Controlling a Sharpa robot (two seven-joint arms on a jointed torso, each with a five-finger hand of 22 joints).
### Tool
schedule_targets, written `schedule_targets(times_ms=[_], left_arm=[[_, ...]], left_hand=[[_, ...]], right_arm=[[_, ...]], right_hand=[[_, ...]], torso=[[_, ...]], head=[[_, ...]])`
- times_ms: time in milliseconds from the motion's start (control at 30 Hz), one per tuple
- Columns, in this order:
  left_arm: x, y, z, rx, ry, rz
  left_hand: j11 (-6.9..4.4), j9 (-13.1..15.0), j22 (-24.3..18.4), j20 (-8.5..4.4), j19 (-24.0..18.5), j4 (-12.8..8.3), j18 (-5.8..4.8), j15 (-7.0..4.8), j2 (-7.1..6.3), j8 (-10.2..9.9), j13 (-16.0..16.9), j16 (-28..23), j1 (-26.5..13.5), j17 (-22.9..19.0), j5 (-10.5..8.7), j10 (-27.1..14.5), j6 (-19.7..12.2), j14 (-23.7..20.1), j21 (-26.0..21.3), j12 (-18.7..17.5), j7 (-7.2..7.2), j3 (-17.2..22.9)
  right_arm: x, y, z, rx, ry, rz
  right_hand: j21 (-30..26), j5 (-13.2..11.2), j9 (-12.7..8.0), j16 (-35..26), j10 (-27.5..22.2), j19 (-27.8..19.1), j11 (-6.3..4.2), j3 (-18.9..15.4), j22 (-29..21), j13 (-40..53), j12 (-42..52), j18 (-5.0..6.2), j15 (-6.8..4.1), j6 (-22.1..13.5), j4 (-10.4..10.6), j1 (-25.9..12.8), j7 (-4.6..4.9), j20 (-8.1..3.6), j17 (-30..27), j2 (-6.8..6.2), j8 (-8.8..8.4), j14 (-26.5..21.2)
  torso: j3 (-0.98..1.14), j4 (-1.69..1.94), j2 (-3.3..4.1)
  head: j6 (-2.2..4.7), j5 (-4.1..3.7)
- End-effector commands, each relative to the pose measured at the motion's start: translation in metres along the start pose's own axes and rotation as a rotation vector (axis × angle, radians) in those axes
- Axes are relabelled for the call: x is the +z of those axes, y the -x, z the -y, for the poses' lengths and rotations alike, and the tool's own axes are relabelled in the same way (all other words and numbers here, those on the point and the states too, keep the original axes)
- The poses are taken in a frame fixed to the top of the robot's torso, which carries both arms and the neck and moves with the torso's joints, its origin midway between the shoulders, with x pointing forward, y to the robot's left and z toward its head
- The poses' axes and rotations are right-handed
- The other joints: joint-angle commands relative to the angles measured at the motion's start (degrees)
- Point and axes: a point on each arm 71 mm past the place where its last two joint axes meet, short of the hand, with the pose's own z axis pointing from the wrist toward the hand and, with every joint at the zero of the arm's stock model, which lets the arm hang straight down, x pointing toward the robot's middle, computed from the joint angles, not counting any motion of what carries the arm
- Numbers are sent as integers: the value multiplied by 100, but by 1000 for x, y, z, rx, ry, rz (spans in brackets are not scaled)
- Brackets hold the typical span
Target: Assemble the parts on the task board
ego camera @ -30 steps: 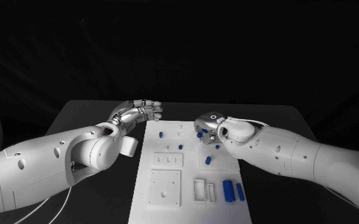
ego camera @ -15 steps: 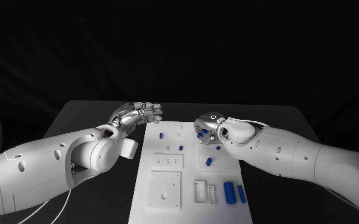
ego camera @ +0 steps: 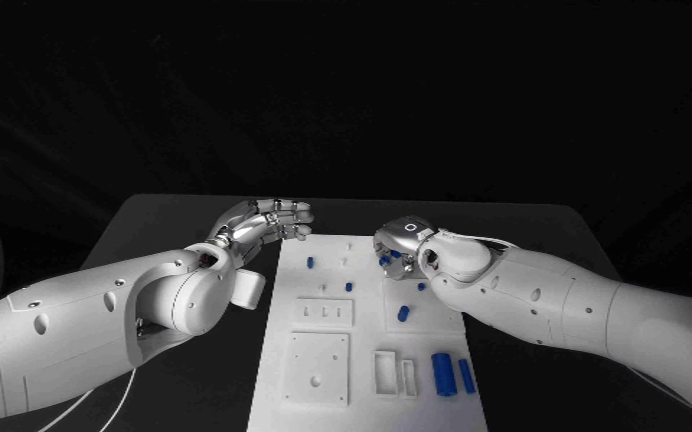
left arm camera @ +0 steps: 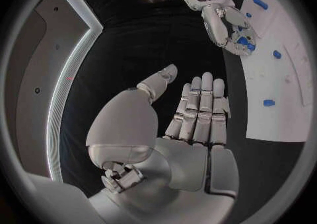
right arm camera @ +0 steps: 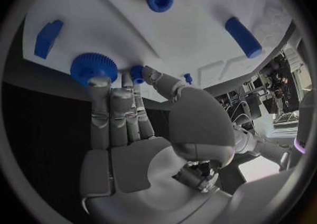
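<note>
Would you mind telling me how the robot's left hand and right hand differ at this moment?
The silver left robot hand hovers beside the white task board's far left corner; the silver right robot hand is over the board itself.
The left hand's fingers are extended and hold nothing; the right hand's fingertips touch a blue toothed gear and a small blue part.
Both sit at the board's far end.
</note>
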Motion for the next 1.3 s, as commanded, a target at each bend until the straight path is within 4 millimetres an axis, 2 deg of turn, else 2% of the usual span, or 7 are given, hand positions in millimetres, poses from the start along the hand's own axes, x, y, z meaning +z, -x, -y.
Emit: schedule_targets(times_ms=[33,233,533,967,1300], left_arm=[[1,-3,2,-4,-9,-19],[1,-3,2,-4,-9,-20],[1,-2,2,-3,-12,-18],[2,-4,2,-3,-13,-22],[3,-6,2,-4,-13,-26]], left_hand=[[24,-8,106,30,-15,-12,105,6,0,-34,-8,-28,-42,7,1,9,10,-43,-36,-38,38,9],[23,-10,106,30,-15,-17,106,6,-1,-36,-8,-30,-40,9,1,6,8,-43,-36,-42,39,13],[24,-13,108,29,-16,-33,110,5,-8,-39,-9,-36,-31,13,2,-1,4,-42,-35,-52,44,24],[21,-20,111,30,-19,-77,115,4,-43,-42,-7,-50,30,24,-24,-2,4,-39,-32,-62,47,51],[22,-21,112,33,-17,-67,113,6,-39,-42,-7,-53,23,27,-31,-1,4,-37,-31,-63,50,51]], right_arm=[[-1,-2,-2,-14,-11,21],[-2,7,-8,-7,-16,127],[2,19,-28,-69,11,249],[15,23,-48,-102,11,273],[22,22,-49,-125,-10,269]], right_hand=[[36,36,25,33,63,1,-7,48,144,45,21,491,-155,42,-4,46,-4,-55,-11,33,23,-105],[88,36,45,55,87,-7,-19,74,141,81,20,491,-167,71,-15,57,-17,-74,-16,1,34,-108],[198,37,62,113,123,-5,-36,144,132,146,2,491,-184,143,-5,133,-46,-123,-25,-159,41,-107],[251,37,56,143,145,-5,-40,174,128,167,-17,491,-188,192,44,177,-62,-139,-33,-235,40,-107],[276,37,48,159,154,-17,-40,210,124,176,-36,491,-187,208,91,199,-66,-141,-42,-281,30,-111]], torso=[[3,-5,18],[5,-4,26],[6,0,41],[-3,6,55],[-6,27,73]], head=[[27,5],[65,12],[140,11],[208,13],[243,31]])
